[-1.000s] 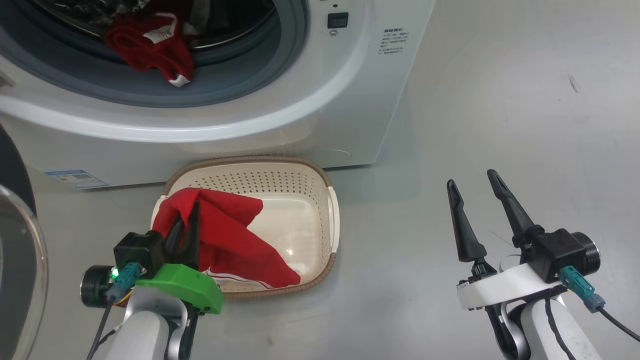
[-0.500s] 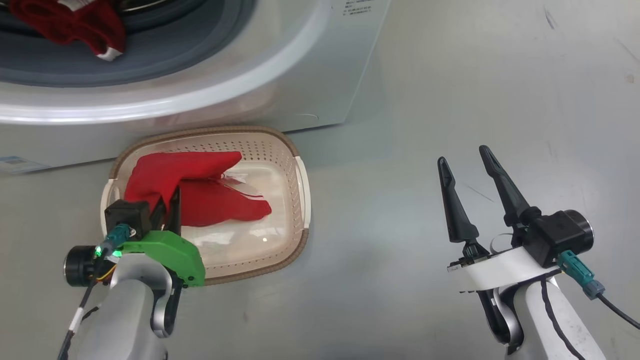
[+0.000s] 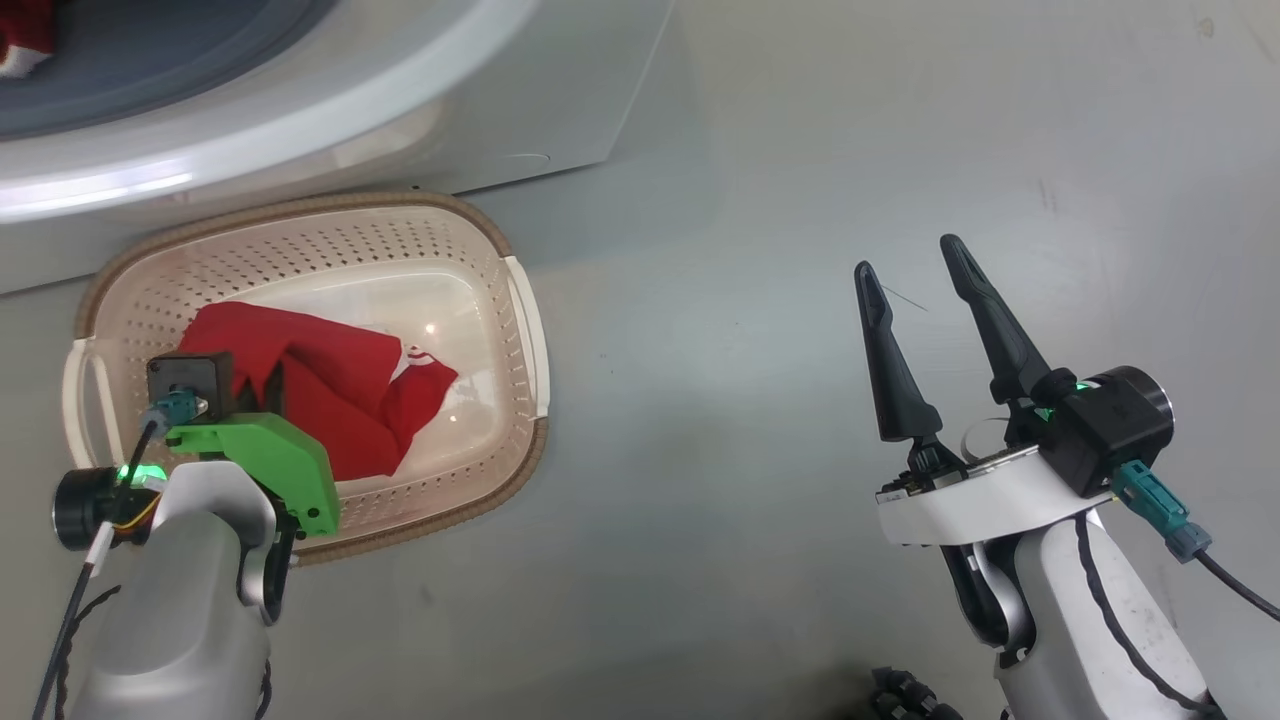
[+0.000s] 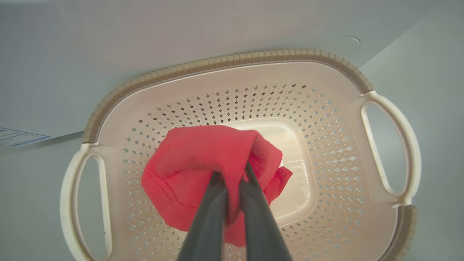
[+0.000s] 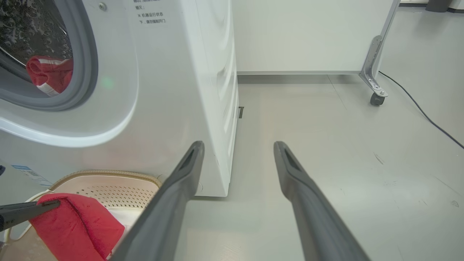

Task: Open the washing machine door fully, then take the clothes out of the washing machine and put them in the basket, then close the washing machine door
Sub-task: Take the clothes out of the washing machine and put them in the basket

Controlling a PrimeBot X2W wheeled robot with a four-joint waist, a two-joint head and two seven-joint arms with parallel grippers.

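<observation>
The red garment [image 4: 195,152] is pinched between the pressed-together fingers of the left gripper [image 4: 232,170] and is held low inside the basket [image 4: 224,61]. From there, it is judged, the cloth can be let go without any of it spilling over the rim. Part of the cloth is laid on the basket's bottom; the rest is bunched around the fingertips. Nothing else is seen in the basket.

The basket is set on the floor [image 3: 800,200] just in front of the washing machine [image 5: 174,72], below its round opening, so that the carry from drum [image 5: 32,29] to basket is kept short. Inside the drum a second red piece [image 5: 49,74] with a white stripe is draped against the grey seal [image 5: 85,72], so the emptying is judged only partly done.

The right gripper [image 3: 908,256] is held spread wide and empty over bare floor, well apart from the basket. It is kept clear, it seems, of the left arm's work.
</observation>
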